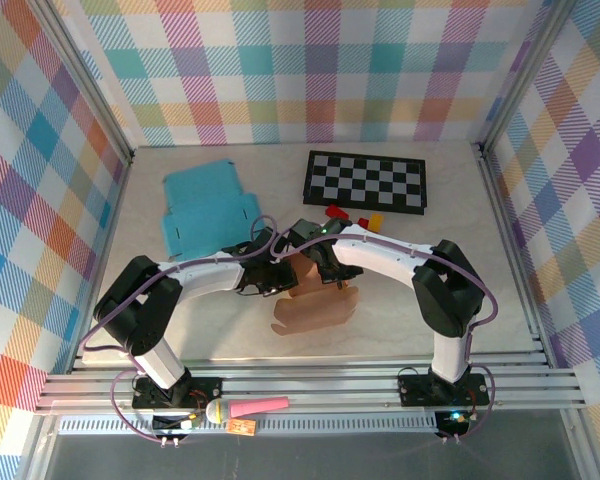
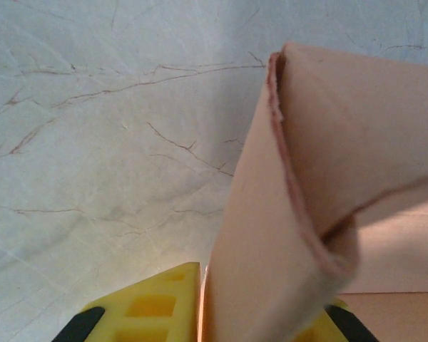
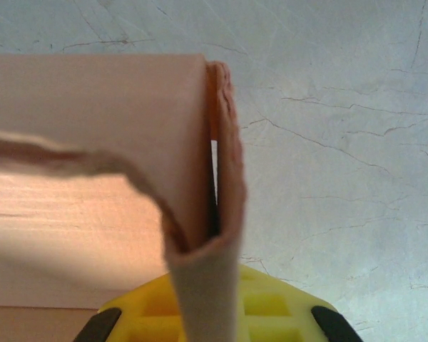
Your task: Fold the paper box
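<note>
Now | paper box [image 1: 315, 310] | flaps clamped in left tool [image 2: 235, 317], right tool [image 3: 207, 310]

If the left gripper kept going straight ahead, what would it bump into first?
The left gripper is pinching a flap of the paper box, so that flap comes first. Beyond it is probably the table, though depth is unclear.

a black-and-white checkerboard [image 1: 365, 181] lies flat at the far side of the pale, marble-veined table [image 1: 500, 300]. left of it lies a teal cardboard cutout [image 1: 205, 208], unfolded. just in front of the board sit three small pieces, two red pieces [image 1: 335, 212] and a yellow piece [image 1: 375, 221]. pastel plaid walls [image 1: 320, 70] enclose the table. on the near rail lies a pink stick [image 1: 258, 406].
</note>
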You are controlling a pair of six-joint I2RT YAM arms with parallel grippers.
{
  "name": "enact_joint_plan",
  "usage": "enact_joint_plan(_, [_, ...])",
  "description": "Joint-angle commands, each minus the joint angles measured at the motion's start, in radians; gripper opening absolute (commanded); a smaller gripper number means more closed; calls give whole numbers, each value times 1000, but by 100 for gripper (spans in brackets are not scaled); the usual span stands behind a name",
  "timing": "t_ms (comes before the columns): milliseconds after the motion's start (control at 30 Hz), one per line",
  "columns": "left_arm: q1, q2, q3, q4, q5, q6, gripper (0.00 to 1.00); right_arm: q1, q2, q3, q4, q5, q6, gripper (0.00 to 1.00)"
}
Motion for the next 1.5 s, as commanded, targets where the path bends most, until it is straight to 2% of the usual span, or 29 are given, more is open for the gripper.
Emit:
enact_joint_plan(0, [-39, 14, -29, -44, -8, -18, 19, 4, -26, -7, -10, 29, 15, 0])
enact_joint_plan(67, [-39, 8, -28, -47, -8, -22, 25, 4, -27, -6, -12, 28, 17, 0])
enact_joint_plan(167, [-38, -6, -24, -50, -6, -24, 24, 4, -29, -8, -12, 29, 17, 0])
enact_joint_plan(367, [-40, 12, -27, -55, 3, -21, 7, 4, -27, -5, -11, 29, 17, 0])
enact_joint_plan(400, [-38, 16, -22, -61, -5, -19, 1, 4, -27, -4, -12, 28, 17, 0])
enact_joint_plan(433, [-39, 19, -14, -114, -20, -16, 0, 4, -27, -3, -12, 29, 17, 0])
enact_joint_plan(733, [-87, 38, 104, -388, -198, -39, 0, 4, -48, -12, 9, 17, 19, 0])
enact_joint_plan(900, [-117, 62, 146, -417, -233, -53, 0, 5, -65, -23, 39, -9, 23, 0])
enact_joint_plan(1067, [-120, 47, 138, -359, -214, -43, 0, 4, -62, -39, 42, -17, 32, 0])
enact_joint_plan(1200, [-119, -16, 143, -351, -242, -5, 32, 4, -66, -54, 43, -18, 37, 0])
enact_joint_plan(1267, [-113, -52, 148, -347, -255, 15, 44, 4, -66, -58, 43, -17, 36, 0])
enact_joint_plan(1333, [-101, -78, 154, -331, -241, 34, 50, 5, -66, -57, 40, -18, 36, 0])
enact_joint_plan(1467, [-72, -81, 175, -310, -201, 75, 53, 4, -64, -57, 42, -20, 36, 0])
